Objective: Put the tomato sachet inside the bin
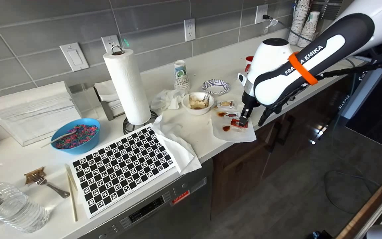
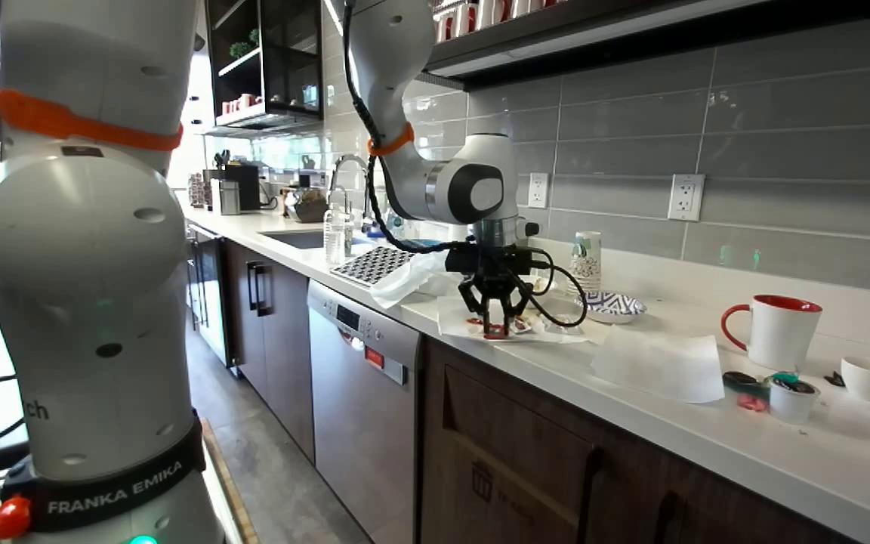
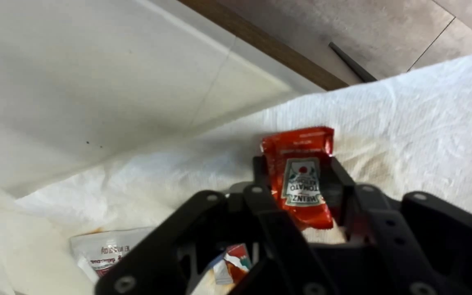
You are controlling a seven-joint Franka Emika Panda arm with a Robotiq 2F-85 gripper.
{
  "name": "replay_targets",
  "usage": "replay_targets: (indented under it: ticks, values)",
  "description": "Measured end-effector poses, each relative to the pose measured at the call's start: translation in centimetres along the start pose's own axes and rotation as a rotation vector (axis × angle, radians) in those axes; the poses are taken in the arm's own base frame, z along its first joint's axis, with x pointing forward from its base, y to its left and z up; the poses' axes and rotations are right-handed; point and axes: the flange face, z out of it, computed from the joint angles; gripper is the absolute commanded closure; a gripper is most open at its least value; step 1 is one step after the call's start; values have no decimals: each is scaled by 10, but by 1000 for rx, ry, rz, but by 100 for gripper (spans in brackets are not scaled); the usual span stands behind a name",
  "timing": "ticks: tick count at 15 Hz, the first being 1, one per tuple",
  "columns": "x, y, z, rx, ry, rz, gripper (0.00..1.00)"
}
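The tomato sachet (image 3: 301, 182) is a small red packet with a white ketchup label, seen between the fingers in the wrist view. My gripper (image 3: 298, 170) points down, with a finger against each side of the sachet, which looks slightly buckled. The sachet's end sticks out past the fingertips. In both exterior views the gripper (image 1: 243, 122) (image 2: 496, 326) is low over the white paper towel (image 1: 244, 135), with the red sachet (image 1: 234, 122) (image 2: 495, 334) at its tips. No open bin shows; a wooden cabinet front (image 2: 482, 482) below the counter carries a bin symbol.
Torn packets (image 3: 109, 250) (image 1: 231, 115) and sauce stains lie on the towel. A white bowl (image 1: 191, 111), patterned plate (image 1: 216, 87) and paper cups (image 1: 181, 76) stand behind. A red-and-white mug (image 2: 782, 332) and another towel (image 2: 661, 366) are along the counter, whose front edge is close.
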Motion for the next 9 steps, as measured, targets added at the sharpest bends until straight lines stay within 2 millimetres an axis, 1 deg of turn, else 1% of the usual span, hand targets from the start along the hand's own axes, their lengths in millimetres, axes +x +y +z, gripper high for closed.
replay_targets:
  ticks: [2,3,5,6,9]
  values:
    - [2,1,2,2,-1,-1,85]
    - [2,1,3,3,-1,-2,94]
    - [3,2,3,4,0,-2,96]
    - [3,2,3,4,1,-2,100]
    - [3,3,3,3,2,-1,100]
